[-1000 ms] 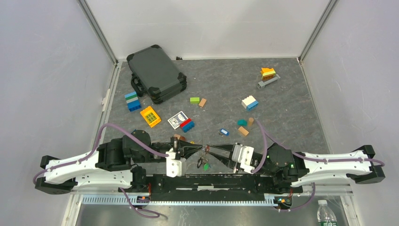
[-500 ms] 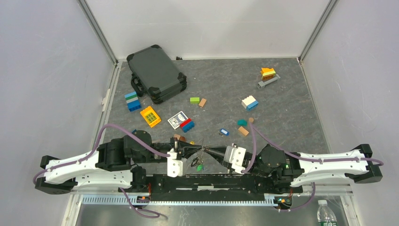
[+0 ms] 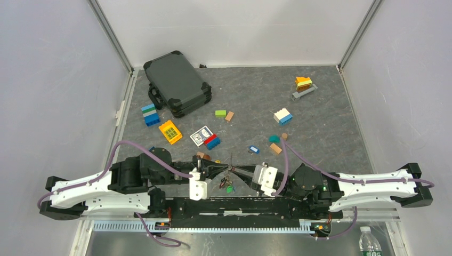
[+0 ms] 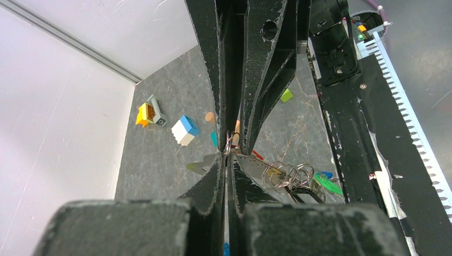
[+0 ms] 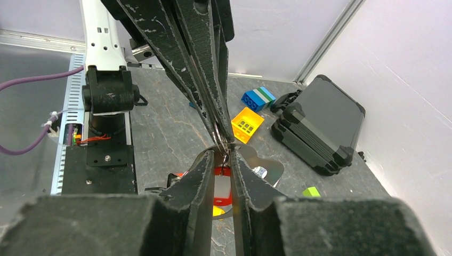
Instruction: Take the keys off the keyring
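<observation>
Both grippers meet tip to tip over the near middle of the table. My left gripper (image 3: 227,169) (image 4: 228,156) is shut on the thin metal keyring (image 4: 229,145). From the ring hang a flat silver tag (image 4: 255,165), small wire rings (image 4: 288,173) and the keys (image 3: 228,184): a green one (image 4: 328,184), a blue one (image 4: 326,174) and a red one (image 5: 223,184). My right gripper (image 3: 238,170) (image 5: 223,154) faces the left one. Its jaws stand a narrow gap apart around the ring wire (image 5: 222,143), wider than the wire.
A dark case (image 3: 177,82) lies at the back left. A card box (image 3: 201,135), a yellow brick (image 3: 170,131) and several other coloured bricks are scattered mid-table. The black rail (image 3: 234,205) runs along the near edge just below the hanging keys.
The right arm has slid left, bringing its gripper closer to the left gripper's tips. The hanging key bunch has shifted slightly. The left arm has stayed put.
</observation>
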Available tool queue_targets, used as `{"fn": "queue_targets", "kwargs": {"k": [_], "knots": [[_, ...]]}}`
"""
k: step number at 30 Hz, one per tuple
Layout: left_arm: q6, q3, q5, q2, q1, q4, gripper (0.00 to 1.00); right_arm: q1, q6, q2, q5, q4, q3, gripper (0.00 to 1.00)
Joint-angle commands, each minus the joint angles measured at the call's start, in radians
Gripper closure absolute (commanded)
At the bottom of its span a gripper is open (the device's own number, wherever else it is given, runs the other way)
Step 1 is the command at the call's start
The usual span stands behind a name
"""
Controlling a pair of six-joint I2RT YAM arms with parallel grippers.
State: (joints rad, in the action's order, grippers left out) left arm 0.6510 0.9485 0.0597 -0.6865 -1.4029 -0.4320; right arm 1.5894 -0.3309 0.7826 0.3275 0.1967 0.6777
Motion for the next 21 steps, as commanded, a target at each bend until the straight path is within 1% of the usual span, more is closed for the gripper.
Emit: {"fn": "queue_targets", "kwargs": {"k": [1,10,15,21], "knots": [[-0.028,0.011,0.012,0.03,-0.002,0.111,0.98,0.0,0.003,0.001,0.03,-0.022,0.01,0.78],[-0.044,-0.016,0.027,0.066,-0.002,0.152,0.98,0.0,0.003,0.02,0.032,-0.035,0.01,0.78],[-0.057,-0.034,0.047,0.078,-0.001,0.18,0.98,0.0,0.003,0.031,0.034,-0.034,0.011,0.8],[-0.08,-0.056,0.075,0.091,-0.002,0.222,0.98,0.0,-0.008,0.056,0.054,-0.052,0.025,0.79]]}}
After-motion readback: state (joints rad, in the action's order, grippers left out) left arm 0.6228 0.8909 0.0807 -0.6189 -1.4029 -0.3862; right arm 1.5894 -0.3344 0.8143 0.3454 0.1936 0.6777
